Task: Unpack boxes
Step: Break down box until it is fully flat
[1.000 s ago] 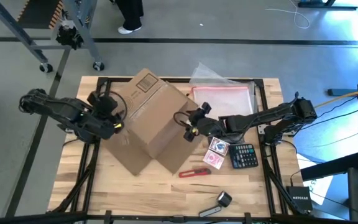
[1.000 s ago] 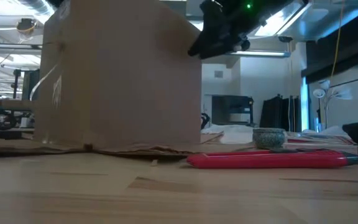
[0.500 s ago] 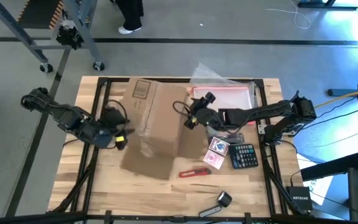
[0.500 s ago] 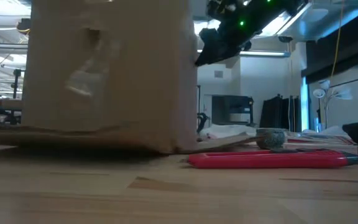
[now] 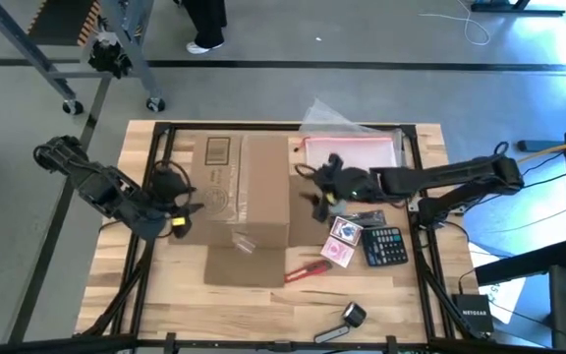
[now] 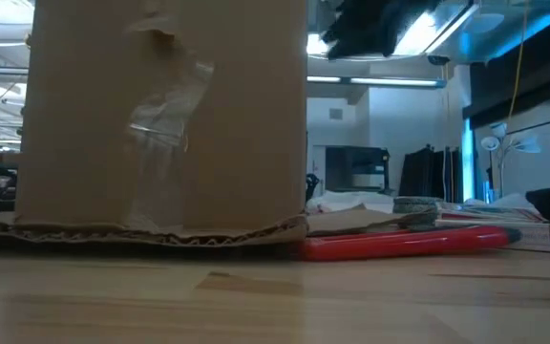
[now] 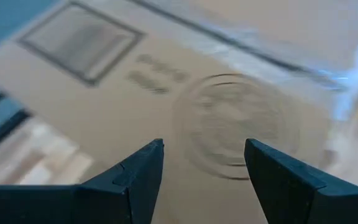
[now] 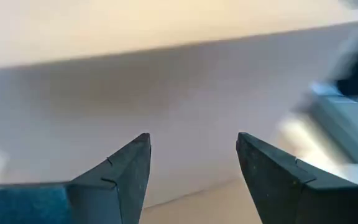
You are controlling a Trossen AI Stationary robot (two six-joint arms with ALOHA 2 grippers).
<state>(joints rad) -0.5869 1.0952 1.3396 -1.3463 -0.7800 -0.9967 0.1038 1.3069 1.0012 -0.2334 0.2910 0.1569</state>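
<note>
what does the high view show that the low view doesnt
Only the high view shows both arms whole, the left gripper open beside the cardboard box and the right gripper open on its other side, neither holding anything. It also shows the calculator, the card packs and the clear pouch.

Only the low view shows the room behind.

Both show the box and the red utility knife beside it.
</note>
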